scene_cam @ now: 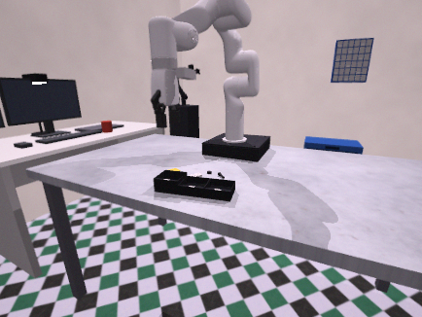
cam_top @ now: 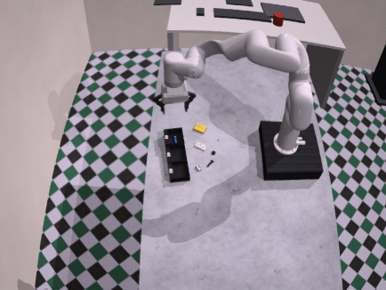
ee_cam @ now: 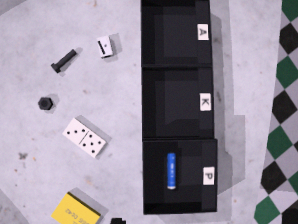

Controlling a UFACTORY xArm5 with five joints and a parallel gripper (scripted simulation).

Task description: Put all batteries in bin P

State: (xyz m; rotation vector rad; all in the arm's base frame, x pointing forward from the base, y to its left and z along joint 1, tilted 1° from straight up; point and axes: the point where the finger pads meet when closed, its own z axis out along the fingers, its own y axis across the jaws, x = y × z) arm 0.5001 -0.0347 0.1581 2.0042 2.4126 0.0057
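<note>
A black tray of three bins (cam_top: 176, 154) lies on the grey table, marked A, K and P in the wrist view. A blue battery (ee_cam: 171, 171) lies flat inside bin P (ee_cam: 180, 176); it also shows in the top view (cam_top: 176, 140). Bins K (ee_cam: 179, 103) and A (ee_cam: 175, 33) look empty. My gripper (cam_top: 173, 103) is open and empty, high above the table beyond the P end of the tray; it also shows in the exterior view (scene_cam: 167, 108). A black fingertip just shows at the bottom edge of the wrist view.
Beside the tray lie a yellow block (ee_cam: 76, 212), a white domino (ee_cam: 84, 137), a black nut (ee_cam: 45, 103), a black bolt (ee_cam: 63, 60) and a small white pencil sharpener. The arm's black base (cam_top: 290, 149) stands to the right. A desk with keyboard and red cup (cam_top: 278, 19) stands behind.
</note>
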